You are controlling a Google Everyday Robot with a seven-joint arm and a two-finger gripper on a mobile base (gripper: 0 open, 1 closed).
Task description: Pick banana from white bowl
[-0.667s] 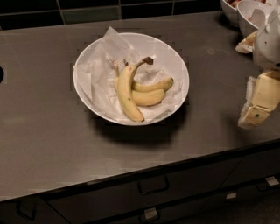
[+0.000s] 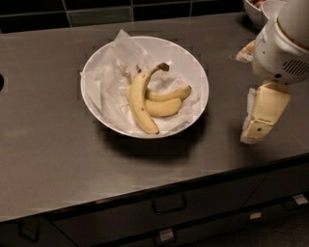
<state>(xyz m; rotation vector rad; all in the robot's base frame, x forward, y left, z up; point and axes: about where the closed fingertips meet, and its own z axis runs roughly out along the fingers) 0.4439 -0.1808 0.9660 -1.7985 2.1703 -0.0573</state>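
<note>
The white bowl (image 2: 195,62) sits on the dark counter, left of centre, lined with crumpled white paper. The banana (image 2: 138,99), the longest and palest, lies across the bowl with its dark-tipped stem pointing up and to the right. Two shorter, deeper-yellow bananas (image 2: 166,101) lie beside it on the right. My gripper (image 2: 261,118) hangs at the right of the view, above the counter, well clear of the bowl's right rim and holding nothing that I can see.
Another white bowl (image 2: 255,8) with reddish contents stands at the back right, partly behind my arm (image 2: 285,43). A dark tiled wall runs behind the counter. The counter's front edge (image 2: 159,185) has drawers with handles below it.
My gripper and arm have shifted a little to the left, toward the bowl. The bowl and bananas have not moved.
</note>
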